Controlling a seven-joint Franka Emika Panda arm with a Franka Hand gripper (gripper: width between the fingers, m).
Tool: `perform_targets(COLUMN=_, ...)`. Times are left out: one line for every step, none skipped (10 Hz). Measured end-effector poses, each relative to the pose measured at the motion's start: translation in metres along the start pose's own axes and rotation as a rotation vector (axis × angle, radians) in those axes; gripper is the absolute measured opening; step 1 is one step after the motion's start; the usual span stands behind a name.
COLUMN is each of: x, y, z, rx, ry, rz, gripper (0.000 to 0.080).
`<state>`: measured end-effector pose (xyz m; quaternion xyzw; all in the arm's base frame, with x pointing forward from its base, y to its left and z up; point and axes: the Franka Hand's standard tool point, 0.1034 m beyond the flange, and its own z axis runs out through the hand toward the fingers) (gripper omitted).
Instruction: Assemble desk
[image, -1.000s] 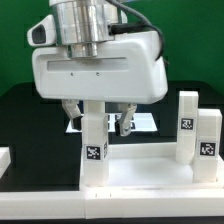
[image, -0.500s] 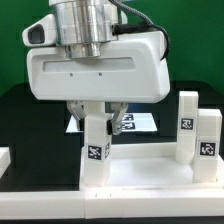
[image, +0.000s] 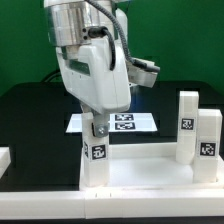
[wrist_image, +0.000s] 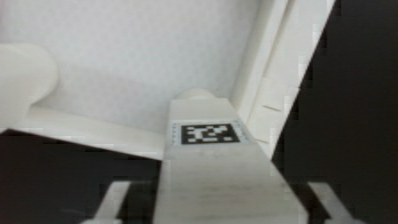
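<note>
The white desk top (image: 150, 172) lies at the front, and its rim also shows in the wrist view (wrist_image: 267, 70). One tagged white leg (image: 95, 150) stands upright in its corner socket on the exterior view's left. My gripper (image: 97, 123) hangs right over this leg, its body turned edge-on. In the wrist view the leg (wrist_image: 210, 150) stands between my gripper's (wrist_image: 222, 206) fingers (wrist_image: 119, 203), which are closed on it. Two more legs (image: 187, 122) (image: 207, 140) stand on the exterior view's right.
The marker board (image: 130, 122) lies on the black table behind the gripper. A white part (image: 4, 160) shows at the left edge of the exterior view. The arm's cables hang above the gripper.
The gripper has turned around the upright leg, from broadside to edge-on. The leg has turned in its socket; the other parts have stayed in place.
</note>
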<state>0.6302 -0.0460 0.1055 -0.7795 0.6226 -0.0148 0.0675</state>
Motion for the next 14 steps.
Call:
perform_targets(x=0.0, y=0.0, z=0.0, rx=0.001, ry=0.0, rz=0.055, gripper=0.029)
perform_targets(x=0.0, y=-0.001, z=0.0, rx=0.012, ry=-0.011, rz=0.202, gripper=0.029)
perform_targets(x=0.001, y=-0.002, z=0.0, rx=0.028, ry=-0.025, rz=0.413, gripper=0.029)
perform_targets(x=0.001, y=-0.002, z=0.001, rx=0.034, ry=-0.035, rz=0.534, gripper=0.029)
perform_targets(x=0.001, y=-0.001, z=0.001, rx=0.03, ry=-0.039, rz=0.584, gripper=0.029)
perform_targets(x=0.002, y=-0.001, z=0.0, rx=0.025, ry=-0.04, rz=0.607, gripper=0.0291)
perform_targets(x=0.002, y=-0.001, z=0.0, rx=0.025, ry=-0.039, rz=0.593, gripper=0.0291)
perform_targets(x=0.002, y=-0.001, z=0.001, rx=0.025, ry=-0.039, rz=0.567, gripper=0.0292)
perform_targets(x=0.002, y=-0.001, z=0.001, rx=0.026, ry=-0.039, rz=0.554, gripper=0.0292)
perform_targets(x=0.002, y=-0.002, z=-0.003, rx=0.035, ry=-0.039, rz=0.538, gripper=0.0464)
perform_targets(x=0.0, y=-0.003, z=-0.015, rx=0.058, ry=-0.043, rz=0.509, gripper=0.0605)
perform_targets(x=-0.003, y=-0.008, z=-0.038, rx=0.077, ry=-0.065, rz=0.498, gripper=0.0635)
perform_targets(x=-0.002, y=-0.014, z=-0.054, rx=0.097, ry=-0.075, rz=0.498, gripper=0.0635)
perform_targets(x=0.0, y=-0.02, z=-0.059, rx=0.107, ry=-0.075, rz=0.497, gripper=0.0647)
